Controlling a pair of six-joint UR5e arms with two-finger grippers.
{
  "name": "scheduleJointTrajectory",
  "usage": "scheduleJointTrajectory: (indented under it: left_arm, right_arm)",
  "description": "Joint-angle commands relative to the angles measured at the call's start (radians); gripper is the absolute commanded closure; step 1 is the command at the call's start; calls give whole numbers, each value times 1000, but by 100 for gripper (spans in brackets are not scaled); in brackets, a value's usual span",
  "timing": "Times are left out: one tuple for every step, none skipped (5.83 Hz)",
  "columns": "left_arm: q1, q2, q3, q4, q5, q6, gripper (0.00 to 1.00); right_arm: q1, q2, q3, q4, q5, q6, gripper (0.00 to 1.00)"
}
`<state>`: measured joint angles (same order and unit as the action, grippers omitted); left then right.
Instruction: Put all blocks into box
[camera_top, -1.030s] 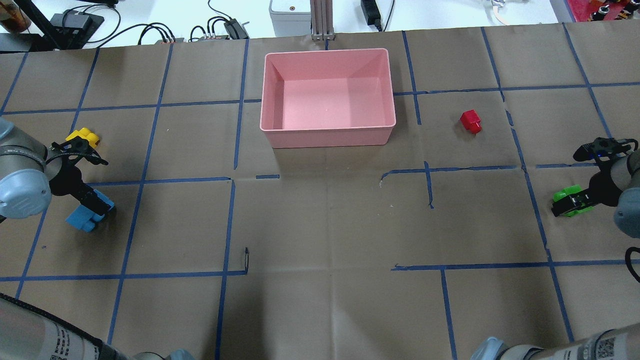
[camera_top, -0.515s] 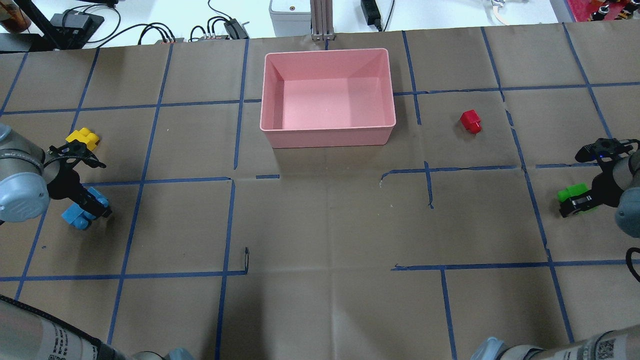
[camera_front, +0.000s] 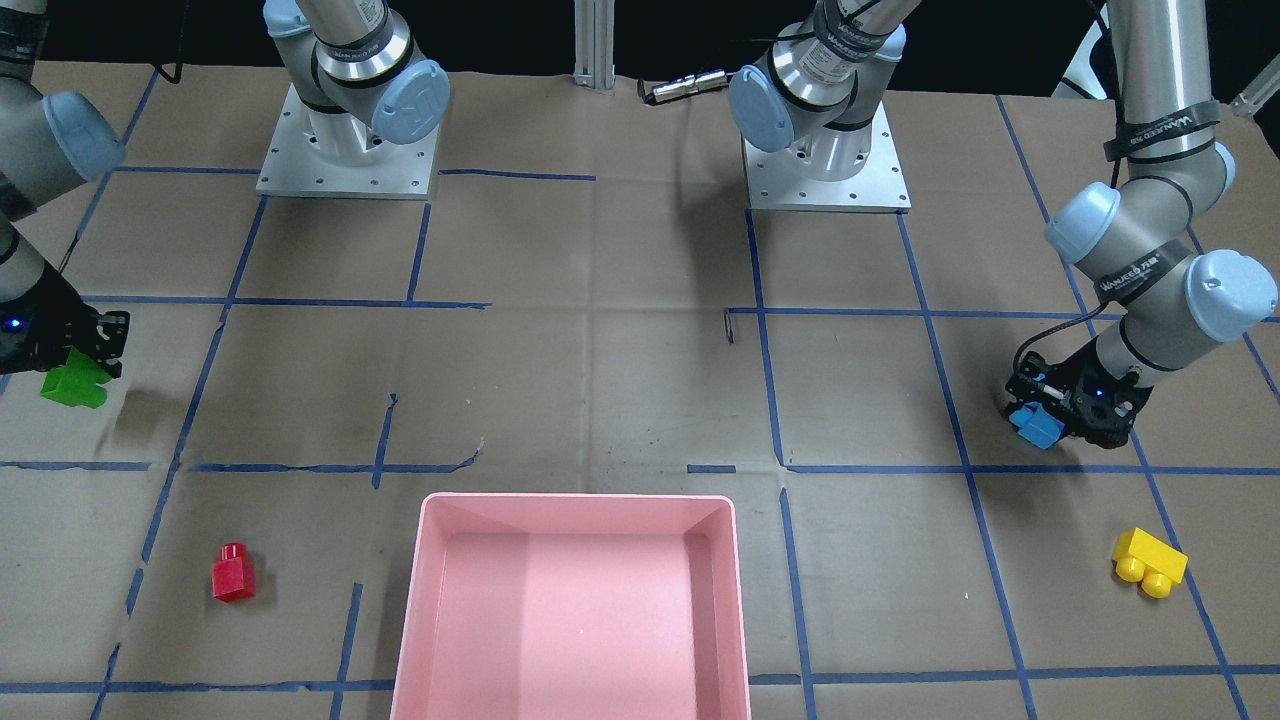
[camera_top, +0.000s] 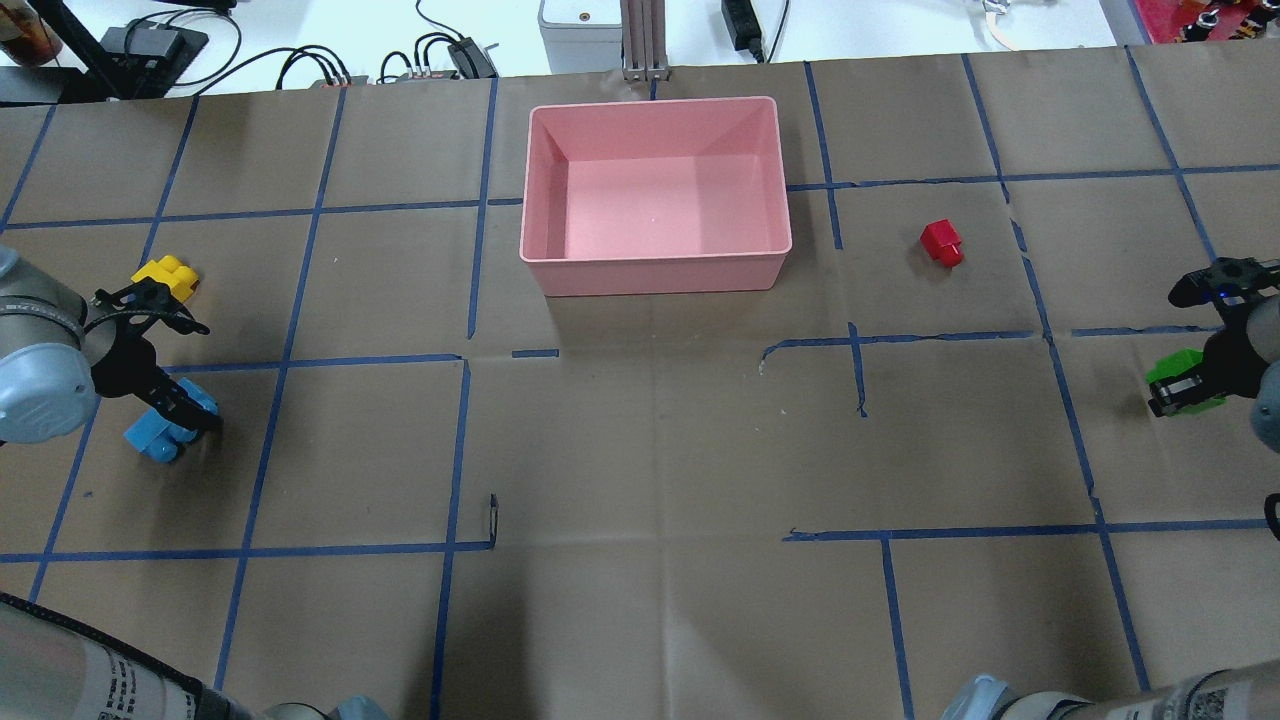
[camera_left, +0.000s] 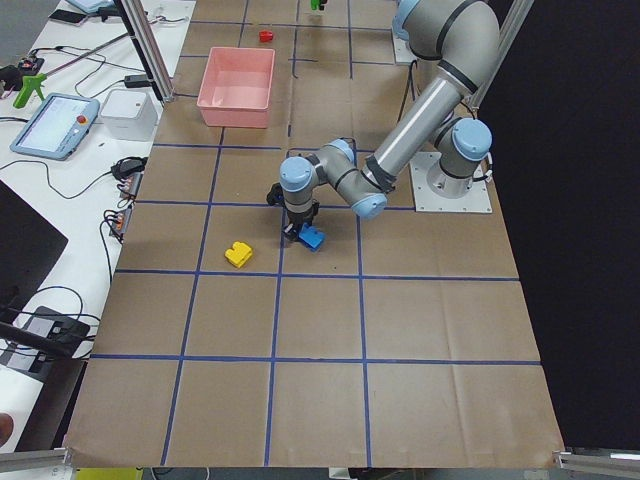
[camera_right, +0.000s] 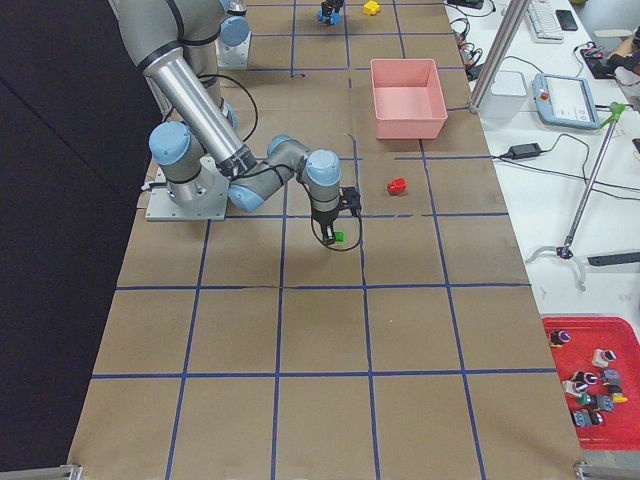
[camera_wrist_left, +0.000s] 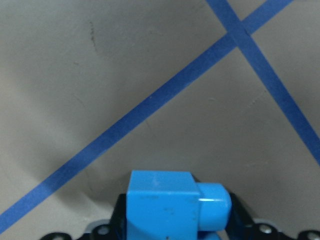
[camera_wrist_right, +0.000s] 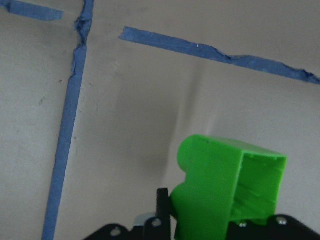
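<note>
My left gripper (camera_top: 178, 418) is closing on the blue block (camera_top: 152, 438) low over the table's left side; the block fills the left wrist view (camera_wrist_left: 170, 205). The yellow block (camera_top: 167, 275) lies on the table just beyond it. My right gripper (camera_top: 1182, 392) is shut on the green block (camera_top: 1176, 366) at the right edge, held above the table, and shows in the right wrist view (camera_wrist_right: 225, 195). The red block (camera_top: 941, 242) lies right of the pink box (camera_top: 655, 258), which stands at the far middle with nothing in it.
Blue tape lines grid the brown paper table cover (camera_top: 650, 450). Cables and equipment (camera_top: 440, 55) lie beyond the far edge behind the box. The two arm bases (camera_front: 345, 150) stand on the robot's side of the table.
My right gripper has moved right and slightly away with the green block. My left gripper has shifted a little left with the blue block. Red and yellow blocks have not moved.
</note>
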<state>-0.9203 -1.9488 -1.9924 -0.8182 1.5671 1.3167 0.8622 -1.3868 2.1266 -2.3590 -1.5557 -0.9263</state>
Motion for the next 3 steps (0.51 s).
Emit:
scheduleJointTrajectory:
  left_arm:
    - [0, 2, 10, -5, 7, 0, 77]
    - [-2, 11, 26, -10, 8, -11, 82]
    - [-6, 57, 71, -68, 8, -57, 84]
  right_arm:
    - [7, -52, -100, 151, 0, 9, 91]
    - [15, -82, -199, 237, 17, 15, 94]
    - [84, -96, -331, 394, 122, 0, 99]
